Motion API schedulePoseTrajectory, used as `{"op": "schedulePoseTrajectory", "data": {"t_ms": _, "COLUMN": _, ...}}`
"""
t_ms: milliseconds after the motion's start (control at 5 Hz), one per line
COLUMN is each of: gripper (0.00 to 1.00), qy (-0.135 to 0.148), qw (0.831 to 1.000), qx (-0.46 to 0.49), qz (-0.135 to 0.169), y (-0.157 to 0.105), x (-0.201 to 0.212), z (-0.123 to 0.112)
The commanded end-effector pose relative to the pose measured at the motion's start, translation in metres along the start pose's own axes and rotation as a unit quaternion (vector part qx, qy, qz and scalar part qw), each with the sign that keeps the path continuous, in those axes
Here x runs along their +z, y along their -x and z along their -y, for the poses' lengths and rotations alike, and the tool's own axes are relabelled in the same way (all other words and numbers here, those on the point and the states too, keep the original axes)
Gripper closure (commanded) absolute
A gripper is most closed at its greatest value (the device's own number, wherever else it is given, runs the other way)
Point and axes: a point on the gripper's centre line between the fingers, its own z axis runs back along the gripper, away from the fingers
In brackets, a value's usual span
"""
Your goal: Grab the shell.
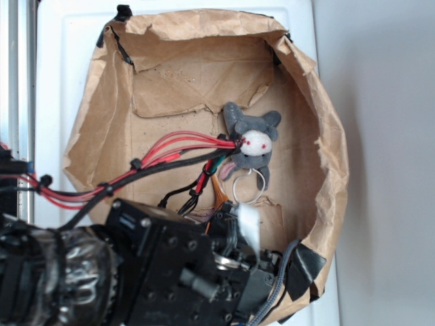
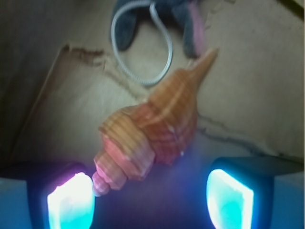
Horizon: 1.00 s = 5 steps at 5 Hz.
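Both pads (image 2: 71,202) sit apart; shell (image 2: 152,138) lies mid-frame, spire by the lower-left pad, so I'd probably pinch its tip.

One shell (image 2: 152,138), one grey plush toy (image 1: 253,139), one cord loop (image 1: 248,187), one paper-lined box (image 1: 326,156)

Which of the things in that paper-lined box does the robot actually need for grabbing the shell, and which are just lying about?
Part of the job:
- the shell, orange-tan and ridged, lying between the open fingers
- the gripper

Just lying about:
- the grey plush animal with a white face
- its cord loop
- the brown paper lining
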Motion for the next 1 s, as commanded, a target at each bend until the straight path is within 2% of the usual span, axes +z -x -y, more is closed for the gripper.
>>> {"op": "schedulePoseTrajectory", "data": {"t_ms": 0, "gripper": 1.0, "qy": -0.005, "qw": 0.999, "qx": 0.002, "qz": 0.046, "y": 0.005, "x": 0.015, "z": 0.017}}
{"op": "schedulePoseTrajectory", "data": {"t_ms": 400, "gripper": 1.0, "qy": 0.01, "qw": 0.999, "qx": -0.005, "qz": 0.045, "y": 0.007, "x": 0.019, "z": 0.014}}
{"op": "schedulePoseTrajectory", "data": {"t_ms": 600, "gripper": 0.0, "qy": 0.027, "qw": 1.0, "qx": 0.006, "qz": 0.012, "y": -0.002, "x": 0.021, "z": 0.01}}
{"op": "schedulePoseTrajectory", "data": {"t_ms": 800, "gripper": 0.0, "qy": 0.022, "qw": 0.999, "qx": 0.031, "qz": -0.029, "y": -0.063, "x": 0.045, "z": 0.012}}
